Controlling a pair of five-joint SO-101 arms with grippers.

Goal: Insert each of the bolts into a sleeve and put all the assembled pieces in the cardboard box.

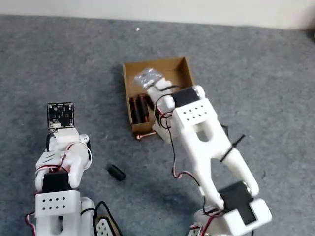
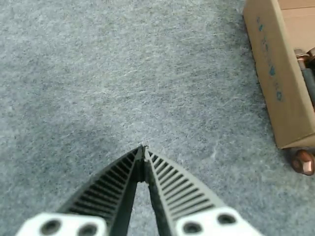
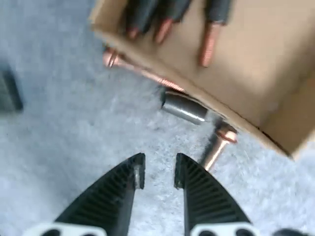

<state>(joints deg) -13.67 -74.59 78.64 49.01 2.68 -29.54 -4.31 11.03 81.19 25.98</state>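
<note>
This looks to me like a small robotics lab or a hobby work corner. The table [image 1: 74, 59] is covered with a grey, felt-like mat, and behind it stands a plain pale wall [image 1: 197, 9]. My left arm [image 1: 56, 196] and my right arm [image 1: 206, 142] are white plastic shells around black motors, with red and black wires [image 1: 173, 166] running openly along them. A bare camera board [image 1: 60, 114] sits at the end of my left arm. A simple cardboard box [image 1: 156, 61] holds the parts.
</note>
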